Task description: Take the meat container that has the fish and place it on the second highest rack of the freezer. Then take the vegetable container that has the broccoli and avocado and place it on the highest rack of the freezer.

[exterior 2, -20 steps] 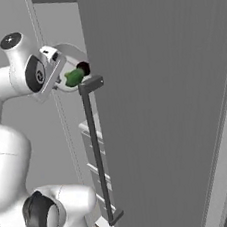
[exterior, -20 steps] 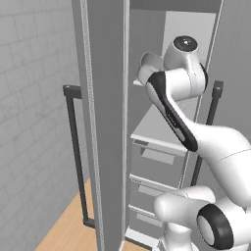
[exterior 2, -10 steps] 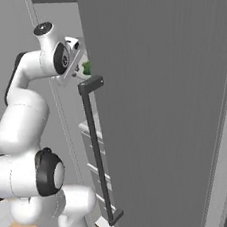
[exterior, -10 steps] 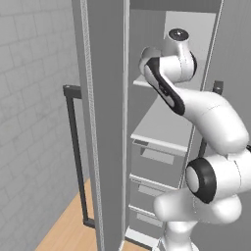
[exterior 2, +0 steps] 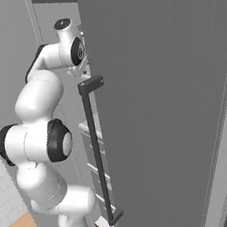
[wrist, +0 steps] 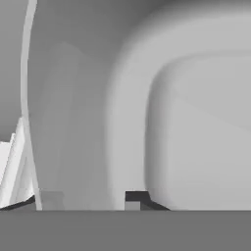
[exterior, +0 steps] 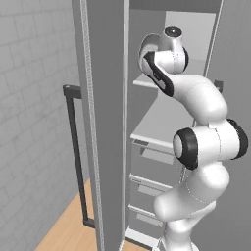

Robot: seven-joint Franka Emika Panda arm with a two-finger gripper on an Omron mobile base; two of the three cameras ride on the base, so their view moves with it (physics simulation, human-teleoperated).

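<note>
The freezer (exterior: 196, 34) stands open, and my arm reaches in at the level of the highest rack (exterior: 141, 82). The second highest rack (exterior: 159, 120) lies below it. In the hand view a pale container wall (wrist: 186, 122) is very close, its rim running down between the fingertips. My gripper (wrist: 92, 200) is closed on the container's wall, one dark fingertip on each side of that rim. In the right base view my hand (exterior 2: 80, 50) passes behind the freezer door (exterior 2: 165, 104). The broccoli, the avocado and the fish container are hidden.
The open door (exterior: 103, 122) stands close on the arm's left, with a long dark bar handle (exterior: 74, 147) (exterior 2: 96, 153). Grey drawers (exterior: 154, 157) sit under the two shelf boards. A tiled wall (exterior: 29, 98) and wooden floor (exterior: 63, 225) lie to the left.
The arm has folded up and pushed further into the freezer at upper shelf height. The green clump at the door edge has gone behind the door. The fingers still hold the container.
</note>
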